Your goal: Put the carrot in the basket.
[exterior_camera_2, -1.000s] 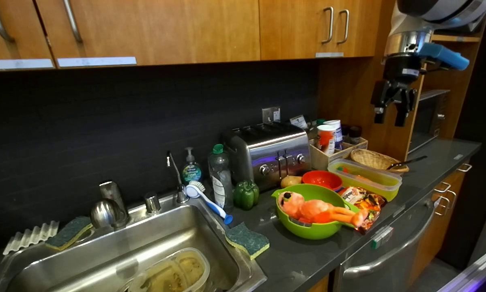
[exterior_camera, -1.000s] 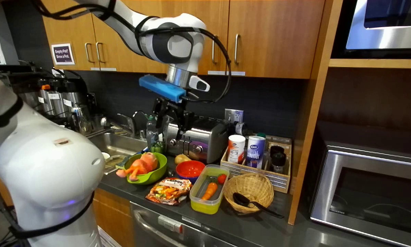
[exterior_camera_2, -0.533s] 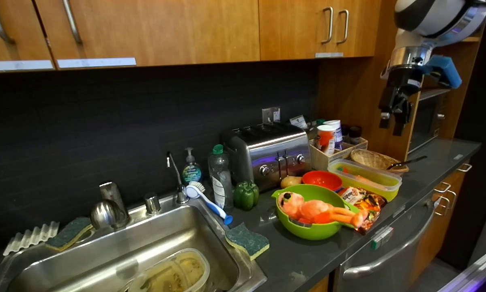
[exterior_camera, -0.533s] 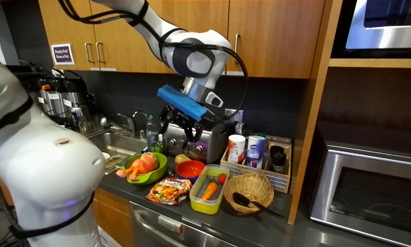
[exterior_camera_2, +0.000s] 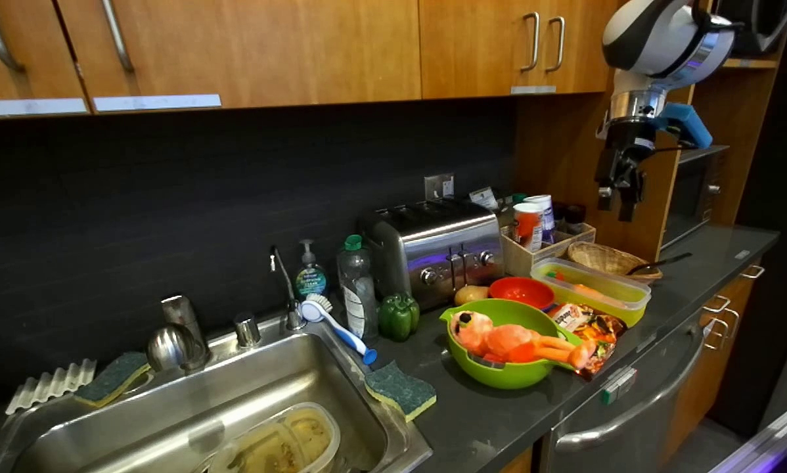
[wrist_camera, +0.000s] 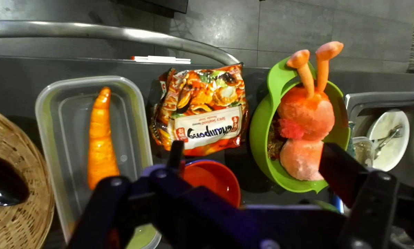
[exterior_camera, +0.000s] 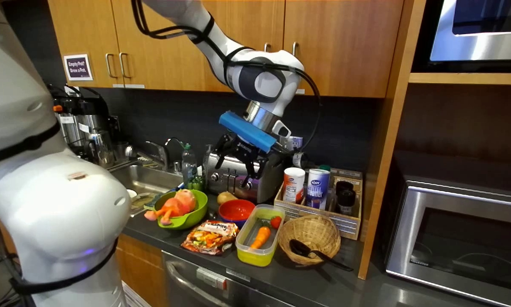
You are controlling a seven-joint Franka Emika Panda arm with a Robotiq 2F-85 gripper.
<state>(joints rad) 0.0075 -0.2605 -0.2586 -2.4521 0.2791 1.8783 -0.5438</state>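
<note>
Dark backsplash [exterior_camera: 345, 123] and grey desk [exterior_camera: 315, 281] show in an exterior view, where the tool [exterior_camera: 232, 174] has dropped and swung nearer the tub [exterior_camera: 255, 259] in which the carrot [exterior_camera: 261, 237] lies, so the reach seems under way, with the basket [exterior_camera: 319, 232] just beside the tub, a spoon [exterior_camera: 300, 248] across its rim. In an exterior view, open air shows between the fingers [exterior_camera_2: 627, 207] and the desk. In the wrist view, the tool gapes wide on nothing, a red bowl [wrist_camera: 214, 180] showing in its gap, so it probably must shift sideways, then descend between tub walls leaving room along the carrot.
</note>
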